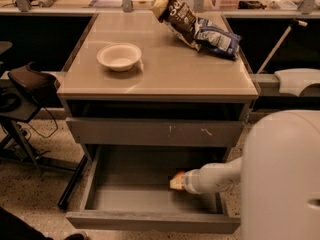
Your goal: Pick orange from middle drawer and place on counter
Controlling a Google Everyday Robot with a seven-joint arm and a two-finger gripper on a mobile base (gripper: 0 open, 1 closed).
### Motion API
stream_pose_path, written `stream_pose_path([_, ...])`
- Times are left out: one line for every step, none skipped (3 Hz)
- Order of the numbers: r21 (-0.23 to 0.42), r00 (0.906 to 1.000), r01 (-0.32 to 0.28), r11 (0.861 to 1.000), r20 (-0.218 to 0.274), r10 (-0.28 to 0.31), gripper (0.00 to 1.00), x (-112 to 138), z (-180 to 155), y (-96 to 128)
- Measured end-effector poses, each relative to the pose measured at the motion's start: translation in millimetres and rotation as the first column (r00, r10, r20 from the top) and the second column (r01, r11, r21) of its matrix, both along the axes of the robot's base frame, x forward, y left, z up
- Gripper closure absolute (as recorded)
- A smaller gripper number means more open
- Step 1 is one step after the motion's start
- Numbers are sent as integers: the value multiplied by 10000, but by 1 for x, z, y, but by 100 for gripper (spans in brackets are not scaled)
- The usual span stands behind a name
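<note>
The middle drawer (150, 221) stands pulled open at the bottom of the grey cabinet, showing its grey floor. My white arm reaches into it from the right. The gripper (176, 180) is low over the drawer floor, right of its middle. A small bright-orange patch (179, 174) shows right at the gripper's tip; it looks like the orange, mostly hidden by the gripper. The beige counter (165, 71) is the cabinet's top, above the drawer.
A white bowl (119, 56) sits on the counter's left part and two snack bags (200, 26) lie at its back right. A closed drawer front with pale scratches (155, 132) is just above the open drawer. A black chair (25, 84) stands to the left.
</note>
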State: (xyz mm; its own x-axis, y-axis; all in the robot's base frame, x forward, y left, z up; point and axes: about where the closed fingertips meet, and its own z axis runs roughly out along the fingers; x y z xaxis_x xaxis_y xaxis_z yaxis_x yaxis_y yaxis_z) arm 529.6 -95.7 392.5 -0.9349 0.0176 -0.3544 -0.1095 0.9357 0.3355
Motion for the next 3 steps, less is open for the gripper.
stream_pose_path([278,9900,-686,9973,1254,646,100,5,73,-3])
stream_pose_path([299,9563,-1563,9873,2547,1436,100,22,168,1])
stream_pose_path([87,9288,-1486,9889,3446,1365,100,41,268,-35])
